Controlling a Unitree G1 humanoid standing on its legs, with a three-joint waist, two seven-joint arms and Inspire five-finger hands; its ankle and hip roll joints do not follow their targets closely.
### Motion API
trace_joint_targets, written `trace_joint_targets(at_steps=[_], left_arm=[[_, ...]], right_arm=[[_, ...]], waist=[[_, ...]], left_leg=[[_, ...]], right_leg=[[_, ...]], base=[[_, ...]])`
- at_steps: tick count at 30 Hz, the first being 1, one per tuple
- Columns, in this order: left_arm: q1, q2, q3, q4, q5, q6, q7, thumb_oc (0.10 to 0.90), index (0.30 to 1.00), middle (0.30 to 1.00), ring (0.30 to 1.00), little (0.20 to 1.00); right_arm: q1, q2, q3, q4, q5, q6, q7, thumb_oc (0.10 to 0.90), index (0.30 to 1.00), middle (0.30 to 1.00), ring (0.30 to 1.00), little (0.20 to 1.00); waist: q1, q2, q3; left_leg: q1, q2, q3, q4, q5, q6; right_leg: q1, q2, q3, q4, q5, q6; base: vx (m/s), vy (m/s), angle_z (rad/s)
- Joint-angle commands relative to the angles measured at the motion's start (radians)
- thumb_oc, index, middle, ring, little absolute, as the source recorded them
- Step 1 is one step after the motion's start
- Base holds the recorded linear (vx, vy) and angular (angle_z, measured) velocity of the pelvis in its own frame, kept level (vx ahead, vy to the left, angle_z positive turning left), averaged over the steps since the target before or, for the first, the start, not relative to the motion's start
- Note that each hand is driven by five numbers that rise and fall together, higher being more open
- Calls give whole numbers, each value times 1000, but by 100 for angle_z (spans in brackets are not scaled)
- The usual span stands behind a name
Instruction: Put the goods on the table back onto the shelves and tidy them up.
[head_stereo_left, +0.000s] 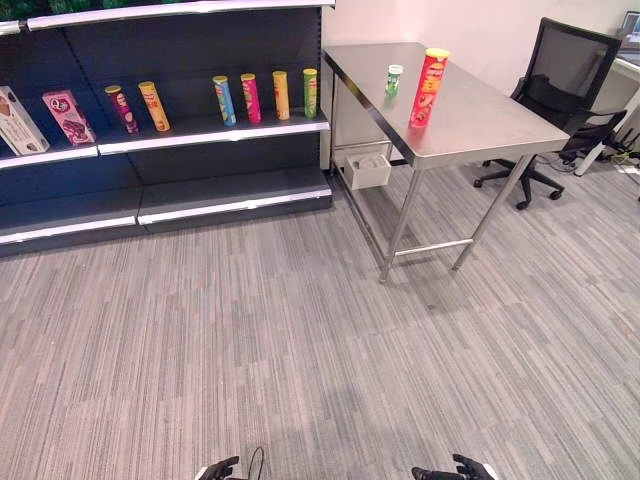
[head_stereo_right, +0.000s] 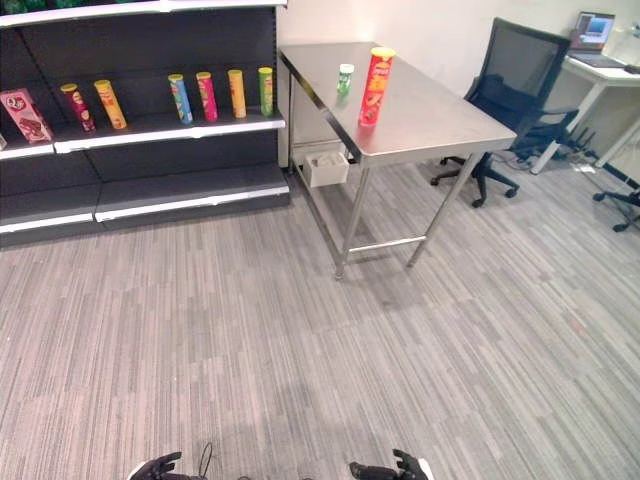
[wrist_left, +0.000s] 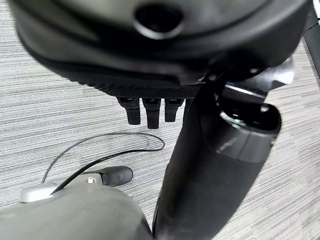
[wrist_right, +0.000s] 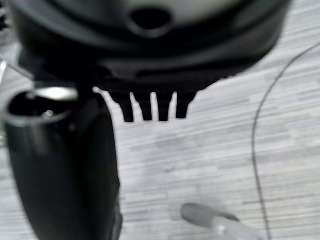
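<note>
Shelf side, far left: dark metal shelving unit (head_stereo_left: 215, 125) carries a row of upright chip tubes (head_stereo_left: 250, 97) and two boxes (head_stereo_left: 68, 116) on its middle shelf.

Stainless-steel table (head_stereo_left: 470, 125) stands just beside the shelving's right end. On it, well apart from both hands, a tall red cylindrical chip can with a yellow lid (head_stereo_left: 428, 88) stands upright, long axis vertical. A small white-and-green container (head_stereo_left: 394, 79) stands near it, further back and toward the shelf. A black office chair (head_stereo_left: 560, 95) sits beyond the table's right end.

Left hand (head_stereo_left: 218, 468) hangs low at the near edge of the head views, over grey striped carpet (head_stereo_left: 300, 330). Fingers (wrist_left: 150, 114) hang relaxed and apart, holding nothing.

Right hand (head_stereo_left: 455, 470) likewise low, fingers (wrist_right: 150, 107) loose, nothing in it.

Judgement: goods lie ahead and to the right, so the right hand is the nearer; an approach walk comes before any reach. An upright can suits a side grasp.
</note>
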Motion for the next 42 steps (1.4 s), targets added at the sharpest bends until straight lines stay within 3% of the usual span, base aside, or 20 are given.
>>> trace_joint_targets(at_steps=[1, 20, 42], left_arm=[[-86, 20, -3, 35, 4, -45, 1, 800, 900, 900, 900, 900], [-100, 25, -18, 74, 33, -53, 2, 800, 900, 900, 900, 900], [-99, 25, -23, 70, 18, -43, 3, 800, 900, 900, 900, 900]], right_arm=[[-58, -32, 1, 22, 41, -25, 1, 800, 900, 900, 900, 900], [-85, -40, 37, 134, 4, -21, 26, 800, 900, 900, 900, 900], [-75, -50, 37, 111, 23, -19, 27, 800, 900, 900, 900, 900]], waist=[[27, -12, 19], [27, -9, 18], [20, -6, 29]], left_leg=[[56, 55, 43, 8, -106, -59], [52, 54, 38, 8, -102, -61], [52, 65, 26, 8, -101, -58]], right_leg=[[1, -78, -31, 13, -8, 116], [4, -76, -35, 13, -6, 115], [-5, -57, -14, 13, -18, 100]], base=[[0, 0, 0], [0, 0, 0], [3, -8, 0]])
